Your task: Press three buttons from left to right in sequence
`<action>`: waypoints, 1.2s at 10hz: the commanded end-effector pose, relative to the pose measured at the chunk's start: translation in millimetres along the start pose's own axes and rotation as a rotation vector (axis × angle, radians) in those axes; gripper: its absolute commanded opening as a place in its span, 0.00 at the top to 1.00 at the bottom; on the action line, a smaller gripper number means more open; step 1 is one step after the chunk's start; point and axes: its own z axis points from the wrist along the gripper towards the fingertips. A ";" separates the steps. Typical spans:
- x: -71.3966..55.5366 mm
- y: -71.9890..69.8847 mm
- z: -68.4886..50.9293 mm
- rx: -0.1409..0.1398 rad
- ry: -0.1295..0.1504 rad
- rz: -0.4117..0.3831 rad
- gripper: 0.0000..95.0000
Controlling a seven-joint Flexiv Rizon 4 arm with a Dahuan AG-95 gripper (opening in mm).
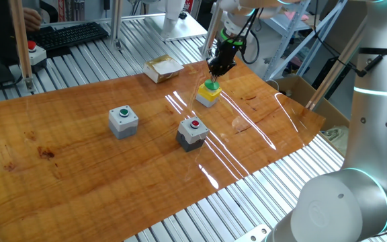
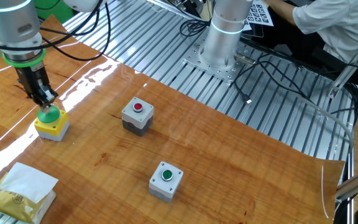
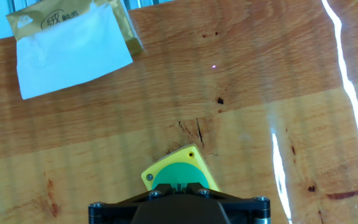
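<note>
Three button boxes stand on the wooden board. The light grey box with a green cap (image 1: 123,121) is at the left. The dark grey box with a red cap (image 1: 192,132) is in the middle. The yellow box with a green dome (image 1: 208,93) is at the right, farther back. My gripper (image 1: 215,72) points straight down over the yellow box, fingers shut together, and its tips meet the top of the dome (image 2: 50,114). The hand view shows the yellow box (image 3: 179,174) partly hidden under the shut gripper (image 3: 176,185).
A yellow tissue packet (image 1: 162,68) lies on the board behind and to the left of the yellow box. A pale box with a red mushroom button (image 1: 33,54) and a keyboard (image 1: 72,35) sit off the board at the far left. The board's edge (image 1: 247,178) drops to slatted metal.
</note>
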 end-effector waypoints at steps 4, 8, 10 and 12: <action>0.3 -1.7 8.1 -0.006 -0.001 -0.013 1.00; -1.1 -2.3 9.2 -0.005 0.003 -0.013 1.00; -1.0 -2.3 9.2 -0.016 0.002 -0.014 1.00; -0.8 -2.3 9.3 -0.026 0.001 -0.012 1.00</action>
